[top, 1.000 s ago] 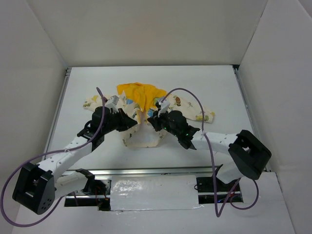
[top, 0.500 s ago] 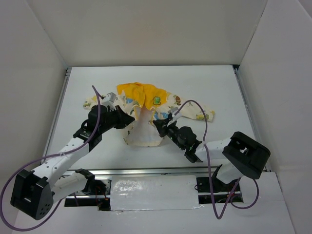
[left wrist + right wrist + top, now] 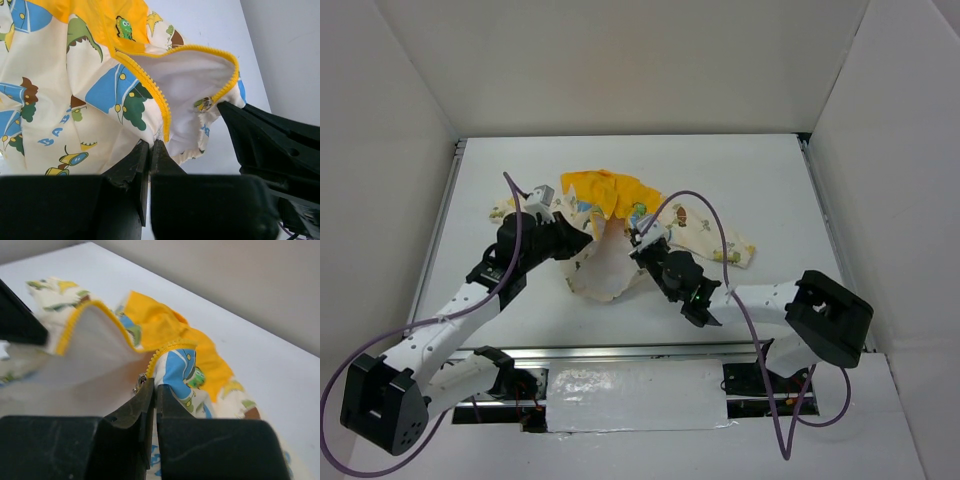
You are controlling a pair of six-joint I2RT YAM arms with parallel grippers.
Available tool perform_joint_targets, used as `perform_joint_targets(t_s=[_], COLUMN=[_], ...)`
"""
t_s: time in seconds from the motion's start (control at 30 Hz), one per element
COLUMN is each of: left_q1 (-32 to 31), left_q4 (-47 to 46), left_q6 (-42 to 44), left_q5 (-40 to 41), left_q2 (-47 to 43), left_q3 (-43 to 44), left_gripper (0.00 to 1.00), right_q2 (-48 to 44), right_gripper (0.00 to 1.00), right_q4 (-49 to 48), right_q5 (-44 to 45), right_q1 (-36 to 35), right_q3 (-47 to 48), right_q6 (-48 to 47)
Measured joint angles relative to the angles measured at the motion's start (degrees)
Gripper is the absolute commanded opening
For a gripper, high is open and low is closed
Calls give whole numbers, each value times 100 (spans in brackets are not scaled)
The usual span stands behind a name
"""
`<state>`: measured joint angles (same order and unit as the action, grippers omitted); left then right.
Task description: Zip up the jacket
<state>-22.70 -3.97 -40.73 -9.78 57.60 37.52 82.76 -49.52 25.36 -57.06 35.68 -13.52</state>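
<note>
The jacket [image 3: 612, 200], cream with cartoon prints and a yellow-orange hood, lies mid-table with its front open and lifted between my grippers. My left gripper [image 3: 577, 243] is shut on the jacket's left front edge [image 3: 151, 144], at the lower end of the yellow zipper teeth [image 3: 148, 83]. My right gripper [image 3: 642, 249] is shut on the opposite front edge [image 3: 155, 386], right beside the metal zipper slider [image 3: 140, 383]. The slider also shows in the left wrist view [image 3: 205, 104], with the right gripper's fingers [image 3: 270, 135] just beyond it. The white lining [image 3: 95, 350] hangs between the two edges.
White walls enclose the table [image 3: 770, 180] on the left, back and right. The jacket's right sleeve [image 3: 725, 245] lies flat toward the right, the left sleeve [image 3: 505, 208] behind my left arm. A metal rail [image 3: 620, 350] runs along the near edge.
Both grippers kept their hold on the jacket's edges. The right gripper dipped nearer, then came back up and left; the left gripper drifted slightly back-left, and the cloth between them shifted.
</note>
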Motion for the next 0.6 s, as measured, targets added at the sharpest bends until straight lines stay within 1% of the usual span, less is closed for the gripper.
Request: perform_joint_targets(t_s=[0.07,0.13,0.2,0.3,0.43,0.6], left_q1=[7,9,9,9,9,9], left_q4=[-11,-4,-13,-81,-372,-826], left_q6=[-2,0,-2,2,-2,-20], left_q5=[13,11,4,-74,-269,-507], left_q2=[-9,-9,-9,-48,-313,-546], left_q3=[0,0,0,-20,-210,-466], left_gripper=[0,0,0,0,0,0], right_q2=[33,111,120,-76,-372,-535], right_gripper=[0,0,0,0,0,0], right_q4=[-706,-1209,-1379,-1165,-826,142], right_q5=[391,625,647,378,-35,-634], right_q1=[-63,-168,-236,-243,-214,-153], right_q3=[-426,-662,-730,-721,-717,-476], right_q6=[-308,-507,-463,-11,911,2135])
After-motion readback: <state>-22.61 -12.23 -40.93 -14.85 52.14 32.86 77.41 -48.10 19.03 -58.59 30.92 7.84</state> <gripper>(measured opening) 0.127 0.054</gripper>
